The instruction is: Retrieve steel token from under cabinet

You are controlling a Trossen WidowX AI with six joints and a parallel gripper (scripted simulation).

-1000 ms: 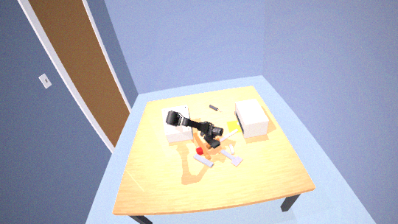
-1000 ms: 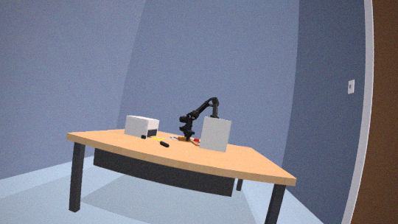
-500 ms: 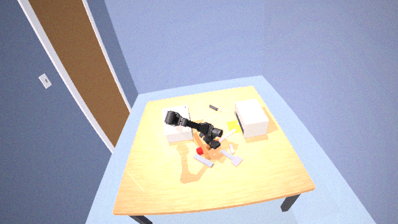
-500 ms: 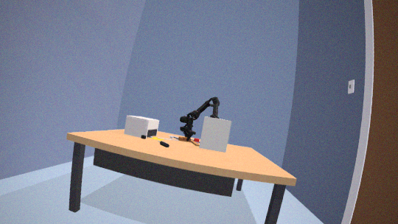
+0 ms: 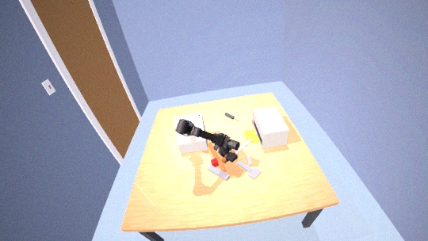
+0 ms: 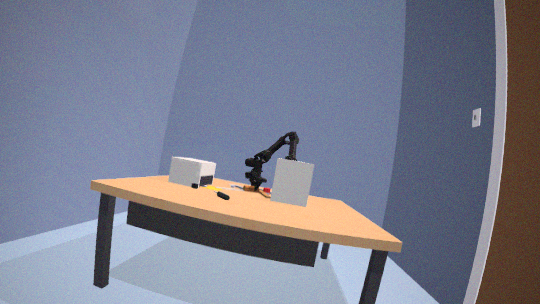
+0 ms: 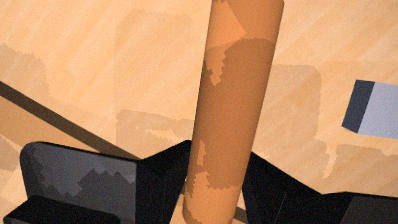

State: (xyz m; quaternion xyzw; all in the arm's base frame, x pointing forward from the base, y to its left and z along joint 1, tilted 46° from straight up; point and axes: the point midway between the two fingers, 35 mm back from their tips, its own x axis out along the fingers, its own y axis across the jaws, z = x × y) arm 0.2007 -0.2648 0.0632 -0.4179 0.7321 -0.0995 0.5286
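Observation:
My gripper [image 5: 227, 158] [image 6: 256, 188] [image 7: 216, 151] is shut on an orange-brown round handle [image 7: 235, 100], low over the middle of the table. The far end of the handle is out of the wrist view. A pale strip [image 5: 244, 146] runs from beside the gripper toward the yellow marked area [image 5: 250, 135] [image 6: 212, 188]; whether it joins the handle I cannot tell. The white cabinet [image 5: 270, 126] [image 6: 185, 171] stands beyond the yellow area, its dark opening [image 6: 206, 180] facing it. I cannot make out the steel token in any view.
A second white box [image 5: 192, 144] [image 6: 292, 182] stands by the arm. A wooden bar [image 5: 215, 152], a red block [image 5: 215, 162], a grey bar [image 5: 219, 173], a flat-bladed tool [image 5: 254, 173] and a small pale piece [image 5: 249, 160] lie around the gripper. A black-handled tool [image 5: 230, 116] [image 6: 223, 195] lies apart.

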